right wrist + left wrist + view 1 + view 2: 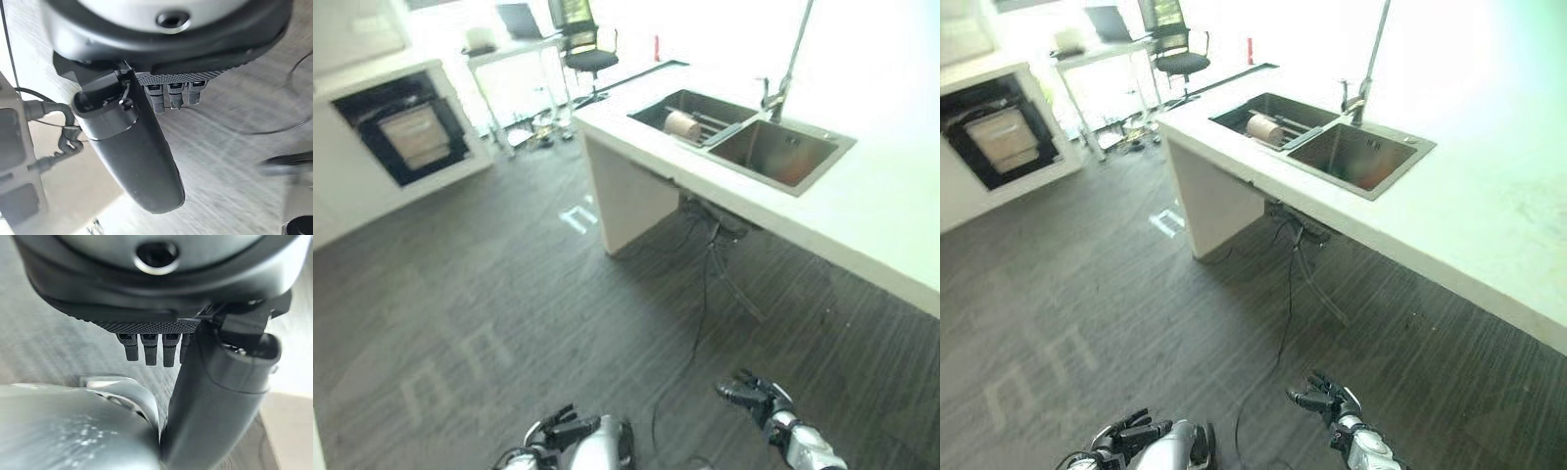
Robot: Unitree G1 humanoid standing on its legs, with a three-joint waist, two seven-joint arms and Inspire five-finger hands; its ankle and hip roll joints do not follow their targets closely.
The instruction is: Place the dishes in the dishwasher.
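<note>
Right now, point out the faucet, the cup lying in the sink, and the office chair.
faucet (790, 61), left eye view, on its tall neck.
cup (682, 124), left eye view, on its side wall, in the sink's left basin.
office chair (590, 59), left eye view, on its seat.

Dark grey carpet (509, 294) covers the floor. A white counter (881, 215) runs along the right side and carries a double stainless sink (773, 152) with a tall tap (788, 69) standing at its far edge. Loose cables (710, 255) hang beneath the counter. At the far end a black office chair (582, 44) stands beside a white desk (509, 49) bearing a laptop (519, 18). A small red object (657, 46) stands near the far wall.
</note>
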